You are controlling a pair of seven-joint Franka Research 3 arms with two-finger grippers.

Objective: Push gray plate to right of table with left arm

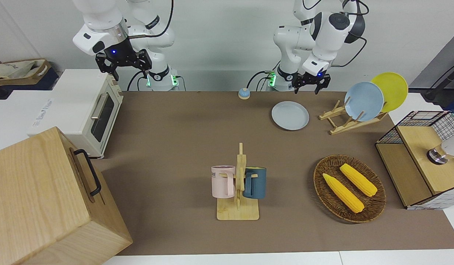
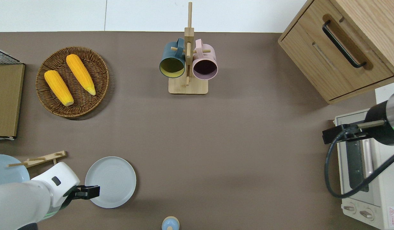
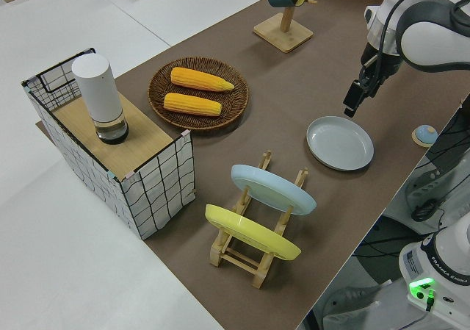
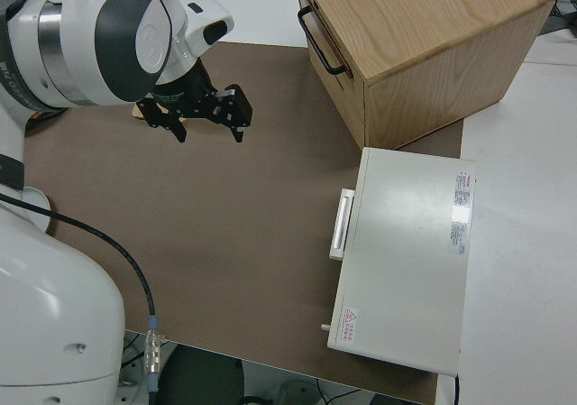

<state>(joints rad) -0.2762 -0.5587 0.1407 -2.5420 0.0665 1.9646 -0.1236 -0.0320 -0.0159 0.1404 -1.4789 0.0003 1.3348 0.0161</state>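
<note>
Over the gray plate (image 2: 111,181) rim, seemingly clear, hangs the left gripper (image 2: 88,192).

The gray plate (image 2: 111,182), round and shallow with a low rim, lies flat on the table (image 2: 232,143), partly under the raised, open left gripper (image 2: 88,192).

You see a plain white wall (image 1: 219,40) at twelve o'clock in the front view, a white tabletop (image 3: 66,256) around the brown mat, and even, soft light throughout.
</note>
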